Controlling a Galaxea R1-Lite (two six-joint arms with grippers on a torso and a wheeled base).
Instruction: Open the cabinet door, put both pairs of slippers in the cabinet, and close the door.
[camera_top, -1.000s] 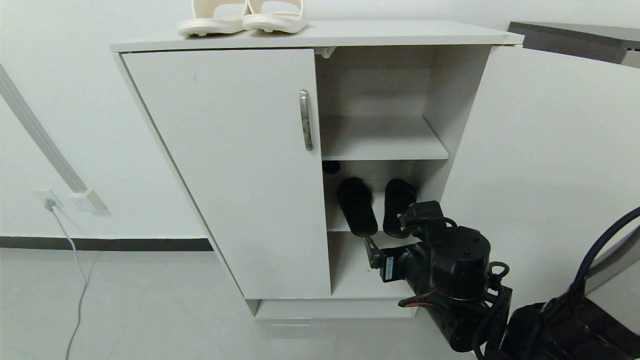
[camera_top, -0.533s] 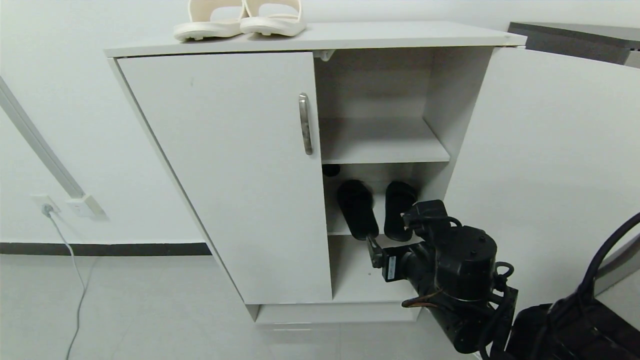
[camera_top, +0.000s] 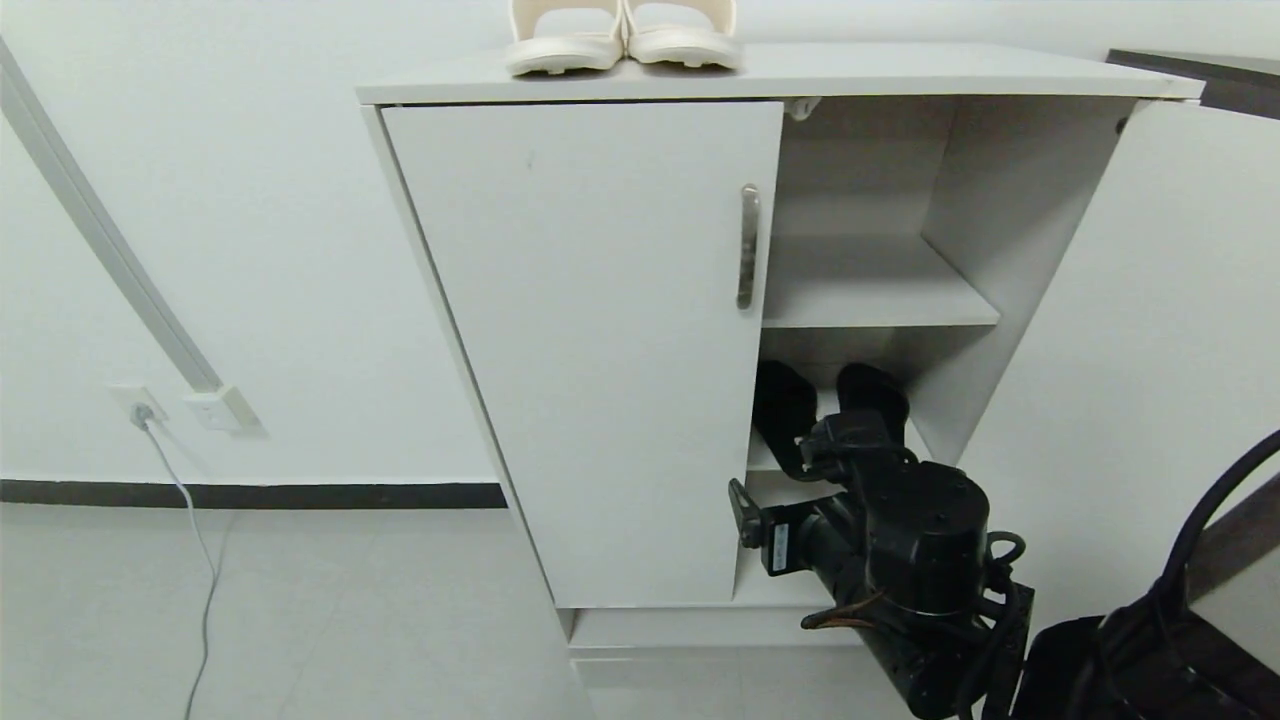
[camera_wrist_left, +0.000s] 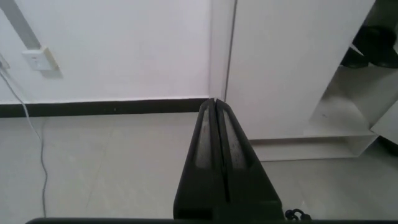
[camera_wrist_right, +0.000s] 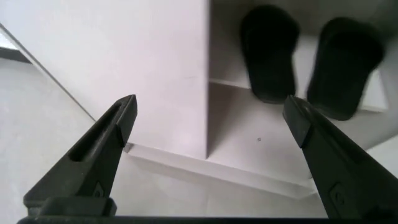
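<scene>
I read this as the halfway mark: the black slippers (camera_top: 785, 405) lie side by side on the middle shelf (camera_wrist_right: 249, 102) of the cabinet (camera_top: 900, 70), toes pointing inward, so 1 of the 2 pairs is in. The cream slippers (camera_top: 565, 45) sit on the cabinet's top, above the left door (camera_top: 600, 330), which is closed. The right door (camera_top: 1150, 350) stands swung wide.

The right gripper (camera_wrist_right: 210, 106) hangs low in front of the open compartment, just outside the black pair, with its fingers spread wide and nothing between them. The left gripper (camera_wrist_left: 215, 106) has its fingers pressed together on nothing and points nearly level, held low near the cabinet's base.

So the next job, as I judge it, is the cream pair. An arm has to go up to the cabinet top, take the slippers (both at once if the grip allows, otherwise 1 at a time) and bring them down and in through the open side. The upper shelf (camera_top: 870, 290) looks the natural spot. Closing the right door comes last.

The head view's top edge cuts the cream slippers off, so I can make out only their front ends. The right arm's wrist covers the near ends of the black pair, and the lowest compartment sits mostly behind that arm. The open door runs out of frame, and I can't find its handle.
</scene>
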